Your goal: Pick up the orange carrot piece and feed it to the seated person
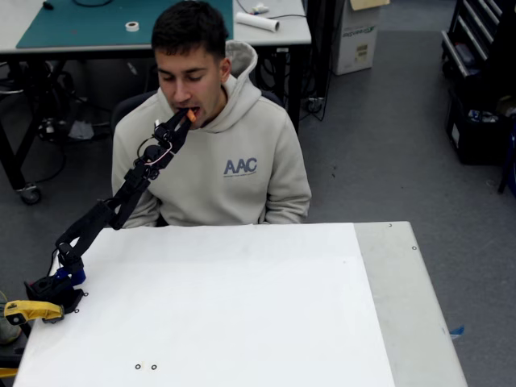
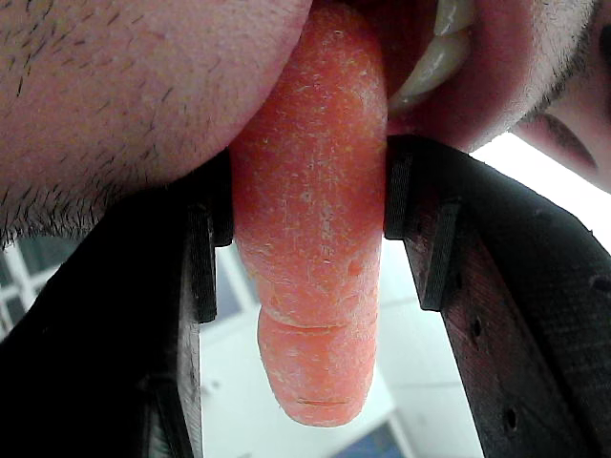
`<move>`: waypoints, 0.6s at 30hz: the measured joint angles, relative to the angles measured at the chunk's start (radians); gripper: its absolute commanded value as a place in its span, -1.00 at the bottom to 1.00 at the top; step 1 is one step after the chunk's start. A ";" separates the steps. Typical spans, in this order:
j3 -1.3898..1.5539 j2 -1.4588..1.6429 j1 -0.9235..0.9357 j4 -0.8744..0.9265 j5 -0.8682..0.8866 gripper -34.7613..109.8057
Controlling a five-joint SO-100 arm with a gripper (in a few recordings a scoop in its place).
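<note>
The seated person, in a beige hoodie printed "AAC", sits behind the white table and leans toward the arm. My black gripper is raised to the person's mouth and is shut on the orange carrot piece. In the wrist view the carrot piece stands upright between the two black fingers. Its upper end is inside the person's open mouth, with lips and teeth around it. The gripper holds the carrot piece at its upper middle, and the rounded lower end hangs free below.
The white table top lies in front of the person. A yellow clamp sits at the arm's base on the table's left edge. Behind the person stands a desk with a green mat. A cardboard box is at the back right.
</note>
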 measured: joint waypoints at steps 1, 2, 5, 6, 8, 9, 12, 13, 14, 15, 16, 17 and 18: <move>0.000 0.000 0.000 0.000 0.000 -0.55; 0.000 0.000 -0.002 0.000 0.000 -0.55; 0.000 0.000 -0.003 0.000 0.000 -0.55; 0.000 0.000 -0.005 0.000 0.005 -0.55; 0.000 0.000 -0.008 0.000 0.008 -0.54; 0.000 0.000 -0.008 0.000 0.008 -0.54; 0.000 0.000 -0.009 0.000 0.008 -0.47; 0.000 0.000 -0.011 0.000 0.008 -0.43; 0.000 0.000 -0.011 0.000 0.008 -0.39; 0.000 0.000 -0.012 0.000 0.008 -0.36; 0.000 0.000 -0.012 0.000 0.008 -0.33; 0.000 0.000 -0.012 0.000 0.008 -0.30; 0.000 0.000 -0.011 0.000 0.008 -0.27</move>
